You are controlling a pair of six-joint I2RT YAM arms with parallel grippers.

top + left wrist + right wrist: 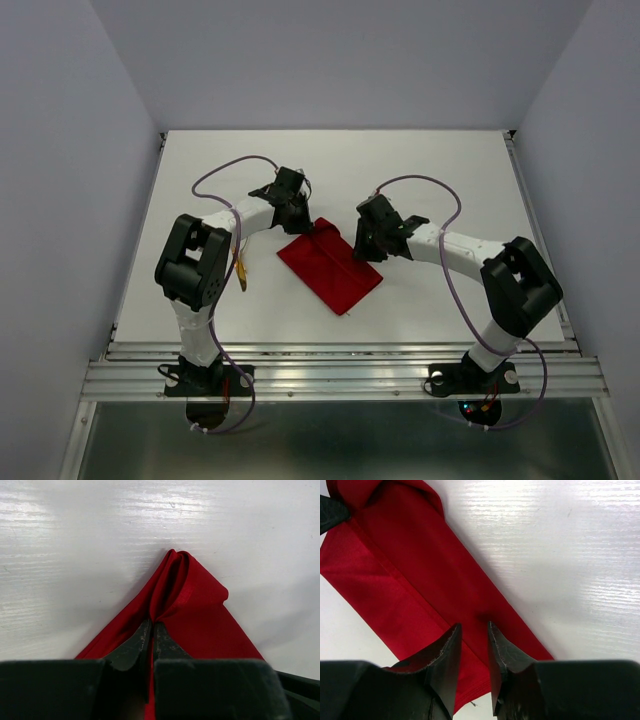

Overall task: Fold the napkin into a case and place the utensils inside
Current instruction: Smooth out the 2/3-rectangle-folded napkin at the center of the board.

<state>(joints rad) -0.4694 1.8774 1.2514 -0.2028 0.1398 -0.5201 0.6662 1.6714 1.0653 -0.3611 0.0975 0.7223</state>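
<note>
Pinching raised napkin [200, 620] fold in left gripper [151, 626], fingers clamping cloth | holding right gripper [474, 626] over napkin, fingers standing apart

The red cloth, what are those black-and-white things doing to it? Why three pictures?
Those are two robot arms, the left arm and the right arm, mounted at a white table. One picture looks down from above; the other two come from a camera on each wrist. The cloth is a folded napkin. The left fingers pinch a raised fold at its corner. The right fingers stand apart over the cloth, holding nothing. A thin gold thing lies beside the left arm.
</note>
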